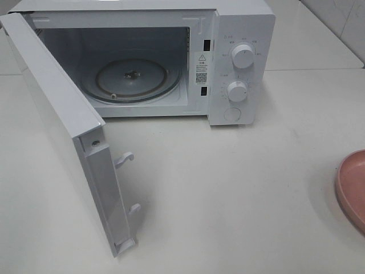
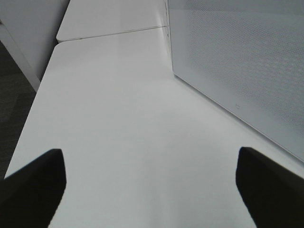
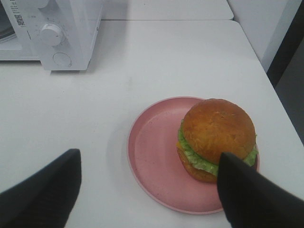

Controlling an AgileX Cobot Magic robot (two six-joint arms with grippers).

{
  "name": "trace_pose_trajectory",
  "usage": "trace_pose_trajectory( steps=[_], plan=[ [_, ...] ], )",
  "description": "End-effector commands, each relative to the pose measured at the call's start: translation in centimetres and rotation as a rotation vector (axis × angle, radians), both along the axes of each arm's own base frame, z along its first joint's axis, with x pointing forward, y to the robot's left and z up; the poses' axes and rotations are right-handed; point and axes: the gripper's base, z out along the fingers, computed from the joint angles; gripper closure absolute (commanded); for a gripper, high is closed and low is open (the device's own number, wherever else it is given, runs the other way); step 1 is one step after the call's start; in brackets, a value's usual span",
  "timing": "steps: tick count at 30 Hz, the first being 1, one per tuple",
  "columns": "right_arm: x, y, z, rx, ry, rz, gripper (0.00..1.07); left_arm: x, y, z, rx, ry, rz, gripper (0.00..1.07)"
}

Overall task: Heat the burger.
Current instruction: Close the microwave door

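Observation:
The burger [image 3: 216,128], with a glossy golden-brown bun and green lettuce at its edge, sits on the right part of a pink plate [image 3: 152,147] in the right wrist view. My right gripper [image 3: 149,159] hovers above the plate, open, with its dark fingers [image 3: 42,194] spread wide and nothing between them. One finger overlaps the burger's near edge in that picture; I cannot tell if they touch. My left gripper [image 2: 148,161] is open over bare table, beside the outer face of the microwave door [image 2: 237,57]. Neither gripper nor the burger appears in the exterior high view.
The white microwave [image 1: 239,34] stands at the back with its door [image 1: 63,125] swung wide open to the left. Its glass turntable [image 1: 134,80] carries nothing. The pink plate's rim [image 1: 353,182] shows at the right edge. Table edges [image 3: 266,71] are close on the right.

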Motion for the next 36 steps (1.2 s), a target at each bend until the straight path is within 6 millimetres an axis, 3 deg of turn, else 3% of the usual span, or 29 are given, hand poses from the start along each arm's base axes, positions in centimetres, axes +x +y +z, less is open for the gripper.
trace_pose_trajectory(
  steps=[1, 19, 23, 24, 25, 26, 27, 28, 29, 30, 36],
  plan=[
    [-0.3, 0.0, -0.1, -0.003, -0.029, -0.004, 0.32, -0.2, 0.0, -0.1, -0.009, -0.017, 0.003, 0.17],
    [-0.3, 0.0, -0.1, -0.003, -0.029, -0.004, 0.32, -0.3, -0.1, 0.4, -0.016, -0.043, -0.001, 0.18],
    [-0.3, 0.0, -0.1, -0.003, -0.029, -0.004, 0.32, -0.3, 0.1, 1.3, 0.001, -0.119, 0.012, 0.37],
    [-0.3, 0.0, -0.1, -0.003, -0.029, -0.004, 0.32, 0.1, 0.2, 1.7, 0.010, -0.141, 0.016, 0.54],
    [-0.3, 0.0, -0.1, -0.003, -0.029, -0.004, 0.32, 0.1, 0.2, 1.7, 0.010, -0.141, 0.016, 0.54],
    [-0.3, 0.0, -0.1, -0.003, -0.029, -0.004, 0.32, 0.4, 0.1, 1.8, 0.010, -0.155, 0.015, 0.64],
    [-0.3, 0.0, -0.1, -0.003, -0.029, -0.004, 0.32, 1.0, 0.1, 2.1, 0.010, -0.187, 0.013, 0.81],
    [-0.3, 0.0, -0.1, -0.003, -0.029, -0.004, 0.32, 1.0, 0.1, 2.1, 0.010, -0.187, 0.013, 0.81],
    [-0.3, 0.0, -0.1, -0.003, -0.029, -0.004, 0.32, 1.4, 0.1, 2.2, 0.011, -0.209, 0.011, 0.88],
    [-0.3, 0.0, -0.1, -0.003, -0.029, -0.004, 0.32, 2.4, 0.0, 2.3, 0.011, -0.235, 0.008, 1.04],
    [-0.3, 0.0, -0.1, -0.003, -0.029, -0.004, 0.32, 5.6, -0.1, 1.8, 0.020, -0.249, 0.001, 1.07]
  ],
)
